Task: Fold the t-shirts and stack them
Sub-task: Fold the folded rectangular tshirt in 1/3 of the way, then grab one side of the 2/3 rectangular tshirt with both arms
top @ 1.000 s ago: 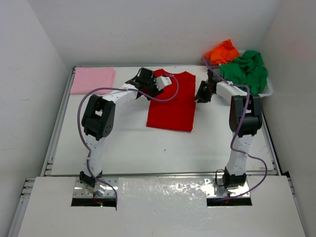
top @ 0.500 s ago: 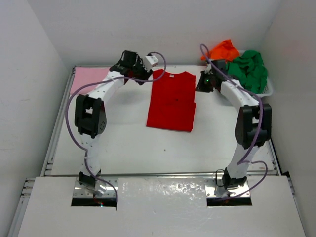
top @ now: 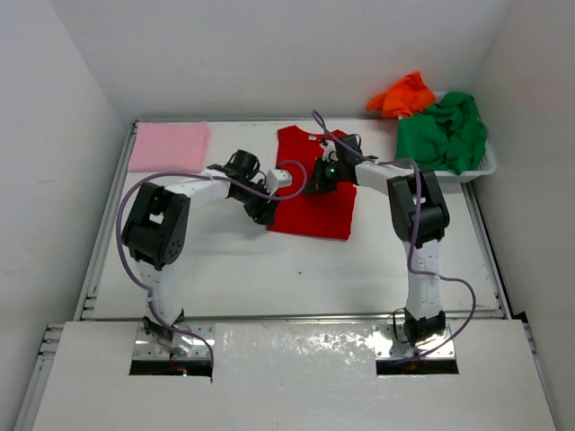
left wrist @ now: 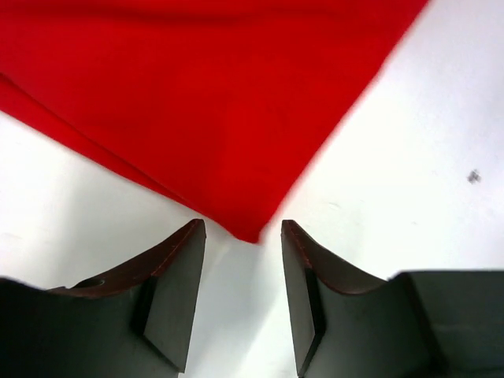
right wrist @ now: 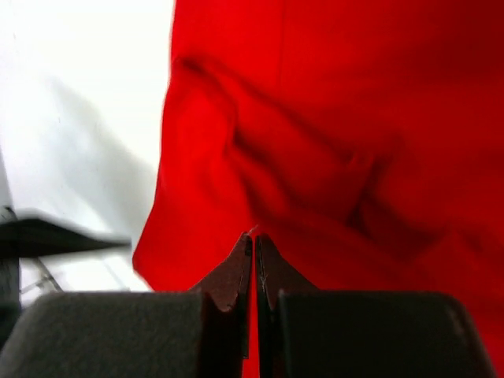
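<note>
Overhead cam shows the red t-shirt [top: 314, 211] lying flat as a long folded strip in the middle of the tabletop [top: 269, 269], with both arms reaching onto it. The left end effector [top: 267, 214] sits at the strip's near left corner, and the right end effector [top: 320, 182] is over the middle of it. From up there I can't tell what either set of jaws is doing, since the wrists block it.

Left wrist cam sorts that out. The jaws are apart, and the pointed corner of the red cloth pokes in between the two fingertips [left wrist: 177, 268], nothing clamped.

On the right wrist cam the jaws are pinched tight together on a bunched ridge of the red shirt, wrinkles running in toward the tips.

What the wrist cams miss is everything else. The pink t-shirt [top: 169, 146] lies folded flat at the far left corner. The orange t-shirt [top: 404, 92] and green t-shirt [top: 445, 133] are heaped in the white basket [top: 479, 170] at far right.
</note>
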Motion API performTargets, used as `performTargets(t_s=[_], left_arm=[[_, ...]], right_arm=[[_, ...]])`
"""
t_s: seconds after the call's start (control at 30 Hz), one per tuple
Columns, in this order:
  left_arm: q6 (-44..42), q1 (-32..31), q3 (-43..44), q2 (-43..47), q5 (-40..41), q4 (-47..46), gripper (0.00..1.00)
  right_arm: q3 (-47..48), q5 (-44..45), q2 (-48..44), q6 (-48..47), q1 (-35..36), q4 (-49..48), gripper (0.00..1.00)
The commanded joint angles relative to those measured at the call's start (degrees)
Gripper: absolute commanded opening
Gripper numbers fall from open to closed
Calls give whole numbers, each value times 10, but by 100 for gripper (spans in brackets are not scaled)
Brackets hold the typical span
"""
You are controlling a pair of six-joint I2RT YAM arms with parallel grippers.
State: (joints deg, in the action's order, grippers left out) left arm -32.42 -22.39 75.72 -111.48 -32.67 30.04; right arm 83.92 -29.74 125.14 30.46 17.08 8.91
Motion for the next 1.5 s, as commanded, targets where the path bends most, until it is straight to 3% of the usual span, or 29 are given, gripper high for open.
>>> performTargets(t_s=[0.0, 0.23, 0.4, 0.6, 0.73, 0.83, 0.93, 1.03, 1.23, 1.47], left_arm=[[37, -17, -46, 44, -12, -80, 42], [27, -24, -118, 0, 152, -126, 42], [25, -27, -135, -22, 174, -139, 41], [-2, -27, -140, -24, 159, -124, 39], [-100, -27, -81, 16, 146, -19, 37], [-198, -29, -12, 43, 148, 88, 38], [-278, -39, 52, 54, 158, 128, 42], [-320, -53, 75, 55, 182, 109, 49], [-390, -85, 23, 43, 223, 14, 58], [-409, -96, -6, 0, 262, -110, 59]], right_arm=[[41, -45, 30, 64, 1, -77, 0], [138, 69, 109, 55, -5, -28, 0], [263, 110, 175, 36, -4, 25, 0], [295, 95, 187, 6, -5, 40, 0], [289, 57, 136, -8, -4, 40, 8], [301, 97, 71, -21, -7, 72, 31], [313, 136, 23, -13, -25, 143, 43], [227, 155, -40, -2, -51, 182, 47], [67, 209, -124, -16, -69, 246, 53], [-63, 166, -140, 28, -80, 182, 53]])
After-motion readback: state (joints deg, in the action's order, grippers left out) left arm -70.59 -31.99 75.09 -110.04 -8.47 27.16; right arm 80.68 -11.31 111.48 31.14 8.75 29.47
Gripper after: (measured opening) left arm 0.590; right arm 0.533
